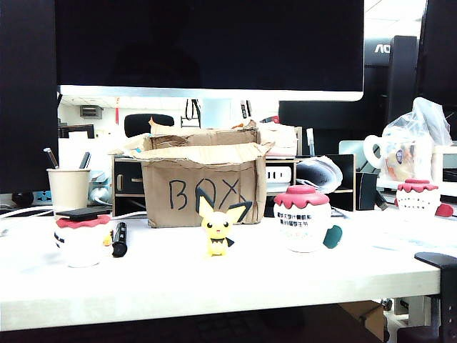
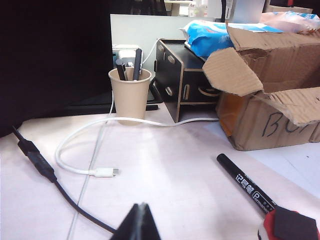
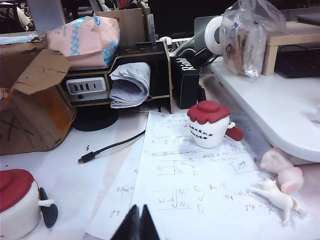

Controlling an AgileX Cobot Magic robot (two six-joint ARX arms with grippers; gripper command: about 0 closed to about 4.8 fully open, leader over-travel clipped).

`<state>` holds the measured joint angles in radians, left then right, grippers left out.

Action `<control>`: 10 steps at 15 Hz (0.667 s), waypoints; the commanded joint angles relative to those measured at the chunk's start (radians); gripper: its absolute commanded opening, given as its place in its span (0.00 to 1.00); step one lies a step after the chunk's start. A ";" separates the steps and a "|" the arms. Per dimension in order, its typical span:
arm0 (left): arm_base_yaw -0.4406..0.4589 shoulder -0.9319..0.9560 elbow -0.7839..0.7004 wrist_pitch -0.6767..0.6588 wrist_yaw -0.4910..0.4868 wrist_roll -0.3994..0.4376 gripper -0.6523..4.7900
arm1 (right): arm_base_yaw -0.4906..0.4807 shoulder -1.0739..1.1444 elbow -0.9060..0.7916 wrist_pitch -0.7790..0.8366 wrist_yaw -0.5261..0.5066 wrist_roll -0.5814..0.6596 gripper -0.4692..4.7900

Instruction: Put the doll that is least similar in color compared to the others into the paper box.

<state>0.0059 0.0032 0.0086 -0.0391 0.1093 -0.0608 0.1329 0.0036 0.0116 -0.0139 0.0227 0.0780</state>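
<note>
The small yellow doll (image 1: 216, 232) with black-edged ears stands upright near the middle of the white table, just in front of the paper box (image 1: 203, 182), a brown cardboard box marked "BOX" with torn flaps standing open. Neither wrist view shows the doll. My left gripper (image 2: 141, 206) is shut and empty, low over the table left of the box (image 2: 270, 115). My right gripper (image 3: 139, 207) is also shut and empty, over a written sheet of paper (image 3: 200, 175) to the right of the box (image 3: 30, 110). Neither gripper shows in the exterior view.
Three white dolls with red tops stand around: left (image 1: 82, 239), middle (image 1: 303, 218), far right (image 1: 418, 196). A black marker (image 2: 245, 182), a paper cup of pens (image 2: 130, 95), a white cable (image 2: 85, 145) and a black cable (image 2: 40, 165) lie on the left. Small pink and white figures (image 3: 282, 180) lie on the right.
</note>
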 commanded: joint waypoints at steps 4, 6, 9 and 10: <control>0.002 0.000 0.001 0.011 0.003 0.001 0.11 | 0.000 0.000 -0.003 0.018 0.000 0.000 0.08; -0.002 0.001 0.001 0.011 0.003 0.001 0.11 | 0.000 0.000 -0.003 0.019 0.000 0.000 0.08; -0.120 0.066 0.001 0.011 0.000 0.001 0.11 | 0.000 0.000 -0.003 0.019 0.000 0.000 0.08; -0.201 0.100 0.001 0.010 0.000 0.001 0.11 | 0.000 0.000 -0.003 0.019 0.000 0.000 0.08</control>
<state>-0.1612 0.0906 0.0086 -0.0383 0.1047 -0.0608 0.1329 0.0036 0.0116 -0.0139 0.0227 0.0780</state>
